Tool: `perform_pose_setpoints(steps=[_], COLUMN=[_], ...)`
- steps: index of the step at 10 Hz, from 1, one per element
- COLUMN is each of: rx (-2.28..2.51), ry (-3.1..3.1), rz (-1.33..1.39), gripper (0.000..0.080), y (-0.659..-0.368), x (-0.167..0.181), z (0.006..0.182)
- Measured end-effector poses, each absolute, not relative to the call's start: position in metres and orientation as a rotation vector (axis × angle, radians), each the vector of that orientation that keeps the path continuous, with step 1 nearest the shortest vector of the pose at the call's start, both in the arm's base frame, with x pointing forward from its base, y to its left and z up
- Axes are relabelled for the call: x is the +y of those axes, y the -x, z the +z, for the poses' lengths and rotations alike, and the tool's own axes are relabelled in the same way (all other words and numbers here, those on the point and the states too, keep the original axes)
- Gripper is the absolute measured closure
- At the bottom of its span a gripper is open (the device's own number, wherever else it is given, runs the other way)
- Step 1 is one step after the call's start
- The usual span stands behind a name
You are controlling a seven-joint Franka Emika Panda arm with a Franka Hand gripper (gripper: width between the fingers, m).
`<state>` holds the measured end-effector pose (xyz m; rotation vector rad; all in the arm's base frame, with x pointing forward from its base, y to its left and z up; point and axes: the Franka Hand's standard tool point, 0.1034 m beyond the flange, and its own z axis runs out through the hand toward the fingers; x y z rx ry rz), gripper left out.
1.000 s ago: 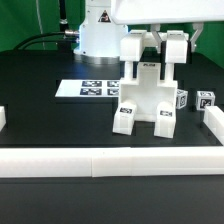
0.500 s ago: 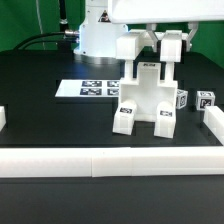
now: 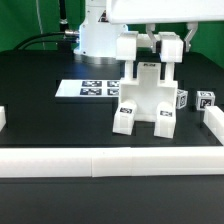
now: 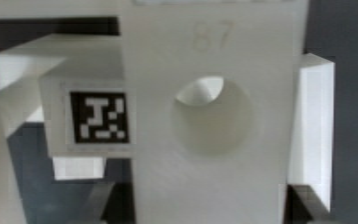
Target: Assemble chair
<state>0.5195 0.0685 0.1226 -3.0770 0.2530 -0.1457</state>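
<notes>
The chair point(image 3: 146, 95) stands near the middle of the black table as a white slab on two short tagged feet, with two square posts at its top. My gripper point(image 3: 155, 44) comes down over the one of those posts at the exterior view's right, shut on it. In the wrist view the held post, marked by a round hole, fills the space between my dark fingers point(image 4: 314, 200). A tagged post point(image 4: 98, 118) sits beside it.
The marker board point(image 3: 93, 88) lies behind the chair toward the exterior view's left. Two small tagged white parts point(image 3: 204, 99) rest at the right. A long low white rail point(image 3: 110, 162) runs along the front, with a rail piece point(image 3: 213, 124) at the right.
My gripper and the chair's upper posts have shifted slightly toward the exterior view's left. The feet stay where they were and the grip is unchanged.
</notes>
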Motion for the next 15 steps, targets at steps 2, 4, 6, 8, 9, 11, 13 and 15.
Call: perform_pose_setpoints(steps=[2, 4, 6, 8, 9, 11, 13, 15], rx=[0.255, 0.255, 0.288, 0.280, 0.280, 0.293, 0.355, 0.334], ry=[3.074, 3.074, 3.071, 3.074, 3.074, 3.072, 3.063, 3.076], rz=[-0.158, -0.158, -0.164, -0.167, -0.166, -0.160, -0.130, -0.112], gripper=[0.0515, 0.0515, 0.0515, 0.0515, 0.0515, 0.0515, 0.0515, 0.0515], y=[-0.525, -0.525, -0.531, -0.534, -0.534, -0.533, -0.528, -0.527], x=[0.072, 0.072, 0.072, 0.070, 0.070, 0.069, 0.066, 0.066], z=[0.124, 0.124, 0.123, 0.122, 0.122, 0.120, 0.108, 0.096])
